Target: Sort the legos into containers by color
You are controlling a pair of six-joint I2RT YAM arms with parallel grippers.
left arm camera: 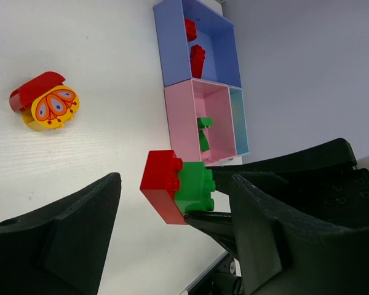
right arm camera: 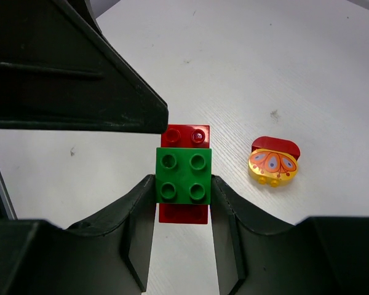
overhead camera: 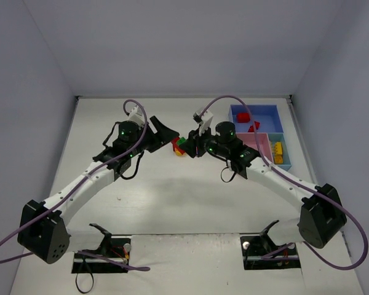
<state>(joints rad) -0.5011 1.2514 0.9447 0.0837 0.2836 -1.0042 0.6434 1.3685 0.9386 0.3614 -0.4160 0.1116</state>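
Observation:
A green lego (right arm camera: 183, 175) stuck on top of a longer red lego (right arm camera: 184, 134) hangs above the table, and my right gripper (right arm camera: 183, 184) is shut on the green one's sides. My left gripper (left arm camera: 175, 181) stands open around the same pair, its fingers (left arm camera: 80, 233) clear of the red lego (left arm camera: 160, 187) and the green lego (left arm camera: 198, 184). A yellow butterfly lego joined to a red one (right arm camera: 273, 161) lies on the table beside them. The containers sit at the back right: blue (overhead camera: 267, 110) with red legos (overhead camera: 243, 117), pink (overhead camera: 253, 142) with green legos (left arm camera: 203, 132), light blue (overhead camera: 283, 165) with yellow legos (overhead camera: 278, 149).
Both grippers meet at the table's middle (overhead camera: 179, 142), close together. The white table (overhead camera: 172, 196) is walled by grey panels on three sides. Cables loop from both arms, and the arm bases stand at the near edge.

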